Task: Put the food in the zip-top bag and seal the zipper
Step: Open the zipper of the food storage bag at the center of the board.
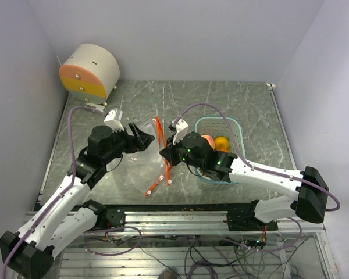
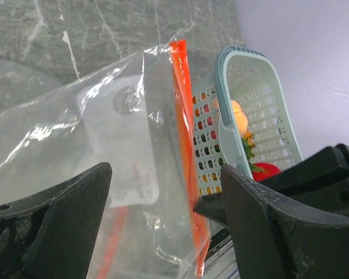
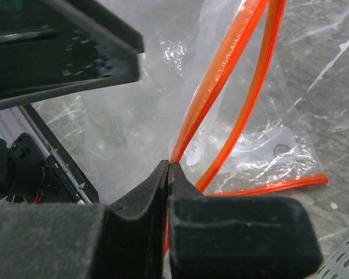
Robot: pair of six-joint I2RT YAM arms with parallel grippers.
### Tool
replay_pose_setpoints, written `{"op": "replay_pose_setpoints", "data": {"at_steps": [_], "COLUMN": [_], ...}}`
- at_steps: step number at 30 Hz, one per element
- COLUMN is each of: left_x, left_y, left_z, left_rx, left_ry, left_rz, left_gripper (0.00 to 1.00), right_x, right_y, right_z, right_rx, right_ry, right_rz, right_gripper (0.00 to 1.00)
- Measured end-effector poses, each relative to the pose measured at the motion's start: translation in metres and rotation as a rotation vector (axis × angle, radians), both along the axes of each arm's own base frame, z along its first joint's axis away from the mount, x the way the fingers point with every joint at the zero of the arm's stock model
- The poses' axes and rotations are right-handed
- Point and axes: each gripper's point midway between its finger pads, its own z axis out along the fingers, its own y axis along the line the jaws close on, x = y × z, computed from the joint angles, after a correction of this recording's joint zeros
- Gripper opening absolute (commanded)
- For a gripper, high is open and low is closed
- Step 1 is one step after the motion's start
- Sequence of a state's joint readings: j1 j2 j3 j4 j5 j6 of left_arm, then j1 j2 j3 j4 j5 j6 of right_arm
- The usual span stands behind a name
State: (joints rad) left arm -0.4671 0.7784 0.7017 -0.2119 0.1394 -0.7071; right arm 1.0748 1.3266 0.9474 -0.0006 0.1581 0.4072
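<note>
The clear zip-top bag with an orange zipper is held up between my two grippers. My right gripper is shut on one zipper strip; its jaws meet on the strip at their tips. My left gripper is open, its fingers straddling the bag's side without pinching it. The food sits in the teal basket: an orange fruit and a peach one. The left wrist view also shows a peach piece and a red one.
A cream drum with a pink and yellow face stands at the back left corner. The basket is just right of the bag. White walls close the table on three sides. A metal rail runs along the near edge.
</note>
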Motion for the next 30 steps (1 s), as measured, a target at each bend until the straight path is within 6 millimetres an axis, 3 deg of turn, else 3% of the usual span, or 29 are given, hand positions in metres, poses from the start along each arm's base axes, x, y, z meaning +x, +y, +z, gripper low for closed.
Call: {"op": "replay_pose_setpoints", "data": {"at_steps": [8,17,26,30], "left_x": [0.016,0.014,0.011,0.012], "left_y": [-0.013,-0.027,-0.042,-0.047], "left_z": [-0.021,-0.015,-0.020,-0.029], "left_rx": [0.013,0.001,0.034,0.087], "left_ry": [0.059,0.036,0.043,0.051], "left_rz": [-0.022,-0.063,-0.092,-0.079], "left_gripper": [0.86,0.87,0.71,0.69], "right_x": [-0.001,-0.001,-0.003,-0.006], "right_y": [0.003,0.010,0.011,0.013], "right_z": [0.000,-0.006,-0.006,-0.006], "right_rx": [-0.007,-0.025,-0.030,-0.032], "right_ry": [-0.017,-0.014,-0.021,-0.025], "right_rz": [0.024,0.034,0.043,0.054], "right_gripper": [0.00,0.00,0.00,0.00]}}
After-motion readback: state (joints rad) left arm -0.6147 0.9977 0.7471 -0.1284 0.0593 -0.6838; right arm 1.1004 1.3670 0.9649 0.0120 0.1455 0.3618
